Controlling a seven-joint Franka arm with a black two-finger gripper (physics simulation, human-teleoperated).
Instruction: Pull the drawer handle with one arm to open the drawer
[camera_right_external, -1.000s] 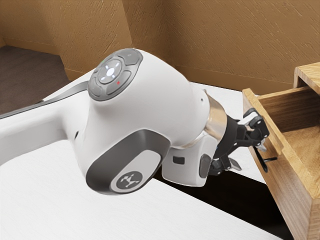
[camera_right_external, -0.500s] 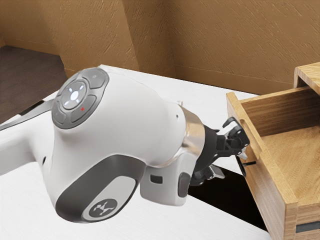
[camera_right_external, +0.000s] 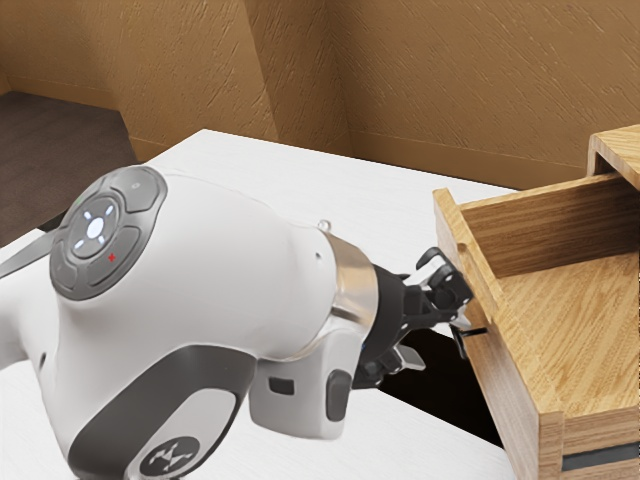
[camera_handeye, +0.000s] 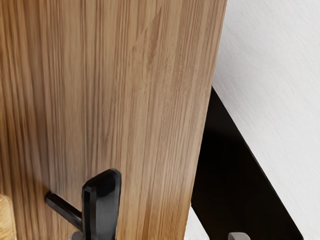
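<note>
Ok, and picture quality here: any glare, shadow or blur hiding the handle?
Exterior view: soft even light, no blur, mild sheen on the arm's metal ring; the handle reads small and dark beside a flat black patch under the drawer. Wrist view: the drawer's wood grain and the handle are sharp, no glare; the black patch holds no detail.

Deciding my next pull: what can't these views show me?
Drawer handle: lower end cut off by the wrist view's edge; in the exterior view the gripper covers most of it.
Drawer: its far part runs past the exterior view's right edge, so its full travel is unclear.
Cabinet: mostly cut off by that same edge.
</note>
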